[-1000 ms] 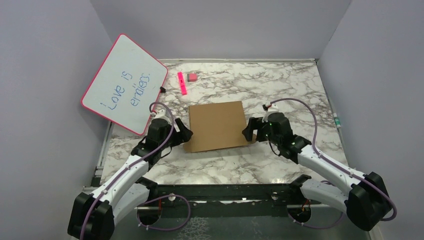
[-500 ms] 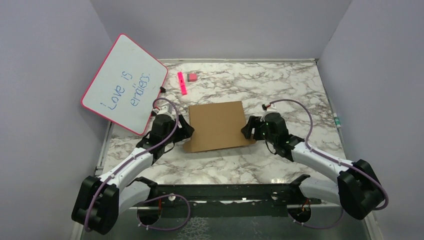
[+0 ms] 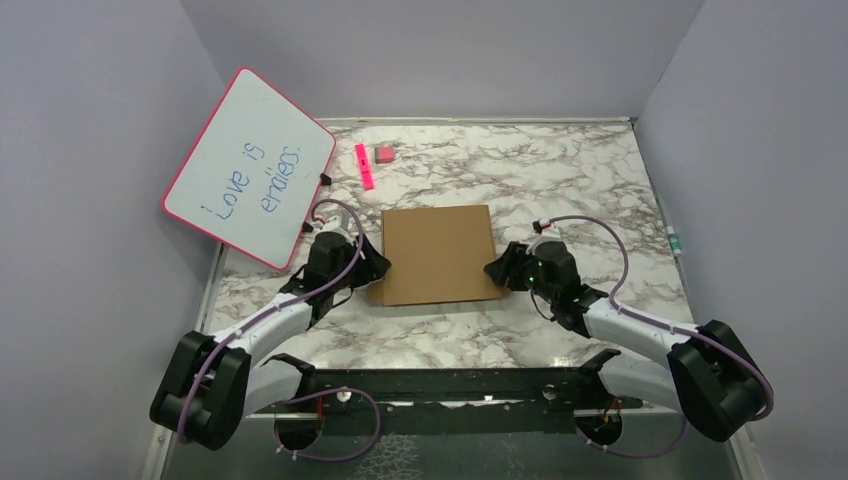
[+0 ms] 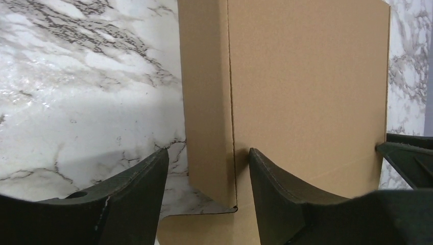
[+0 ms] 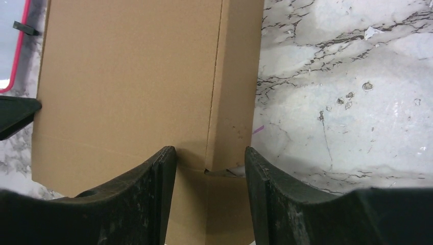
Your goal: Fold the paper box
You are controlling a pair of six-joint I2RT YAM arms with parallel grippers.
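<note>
Nudged rightward, paper box (image 3: pixel 438 252) has left claw (image 4: pixel 208 153) and right claw (image 5: pixel 210 150) wide astride its sides, whiteboard (image 3: pixel 250 170) nearby.

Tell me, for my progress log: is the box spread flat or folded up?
Folded up: the box shows a top panel with side walls bent down along creases. Whether it is tucked shut: cannot tell.

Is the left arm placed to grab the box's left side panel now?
Probably yes: the left gripper is open and straddles the box's side panel, with nothing between them.
</note>
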